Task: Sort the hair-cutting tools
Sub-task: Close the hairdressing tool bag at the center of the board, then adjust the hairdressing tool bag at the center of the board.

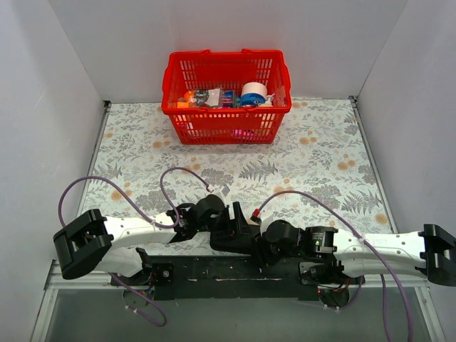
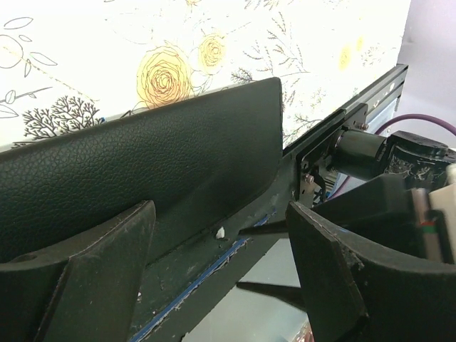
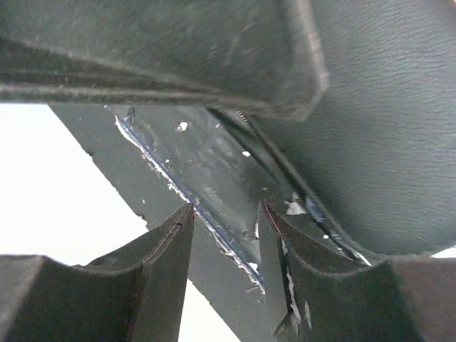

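Hair-cutting tools show in none of my views, probably tucked inside the black pouch (image 2: 164,164) at the table's (image 1: 320,178) near edge, which is why both arms crowd it: left end effector (image 2: 217,214) wide at its flap, right end effector (image 3: 226,208) half-parted, gripping nothing.

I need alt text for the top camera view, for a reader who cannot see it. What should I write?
The left arm and the right arm, white and black, meet over a black pouch at the near edge of a table with a leaf-patterned cover. A red basket of mixed small items stands at the far side.
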Tool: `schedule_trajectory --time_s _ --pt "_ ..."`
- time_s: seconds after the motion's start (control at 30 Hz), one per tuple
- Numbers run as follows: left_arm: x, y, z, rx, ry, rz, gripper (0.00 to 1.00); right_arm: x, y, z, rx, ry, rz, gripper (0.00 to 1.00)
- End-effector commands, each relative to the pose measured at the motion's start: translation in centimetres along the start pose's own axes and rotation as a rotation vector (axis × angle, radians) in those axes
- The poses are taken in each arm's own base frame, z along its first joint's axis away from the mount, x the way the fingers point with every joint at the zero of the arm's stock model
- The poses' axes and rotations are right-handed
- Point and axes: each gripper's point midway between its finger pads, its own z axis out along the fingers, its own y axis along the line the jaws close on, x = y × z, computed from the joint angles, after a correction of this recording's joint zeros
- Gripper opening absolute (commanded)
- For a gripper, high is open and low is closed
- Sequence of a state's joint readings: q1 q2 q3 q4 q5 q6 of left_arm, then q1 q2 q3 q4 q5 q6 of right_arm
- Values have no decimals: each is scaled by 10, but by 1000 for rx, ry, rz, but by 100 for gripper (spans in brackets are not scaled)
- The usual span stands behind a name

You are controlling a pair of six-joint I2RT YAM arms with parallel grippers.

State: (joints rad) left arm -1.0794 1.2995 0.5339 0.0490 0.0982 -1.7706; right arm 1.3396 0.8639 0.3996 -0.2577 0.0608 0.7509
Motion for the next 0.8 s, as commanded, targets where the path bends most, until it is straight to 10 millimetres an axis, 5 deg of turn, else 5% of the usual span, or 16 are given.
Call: schedule_trajectory --time_s 0.0,0.47,0.77 --pt "21 44 1 -124 58 3 75 -4 25 10 -51 -20 33 49" --pt "20 45 -8 -132 50 16 75 -21 -27 21 200 -179 50 51" --pt "18 43 -6 -134 50 10 75 -8 -64 24 342 -175 59 51"
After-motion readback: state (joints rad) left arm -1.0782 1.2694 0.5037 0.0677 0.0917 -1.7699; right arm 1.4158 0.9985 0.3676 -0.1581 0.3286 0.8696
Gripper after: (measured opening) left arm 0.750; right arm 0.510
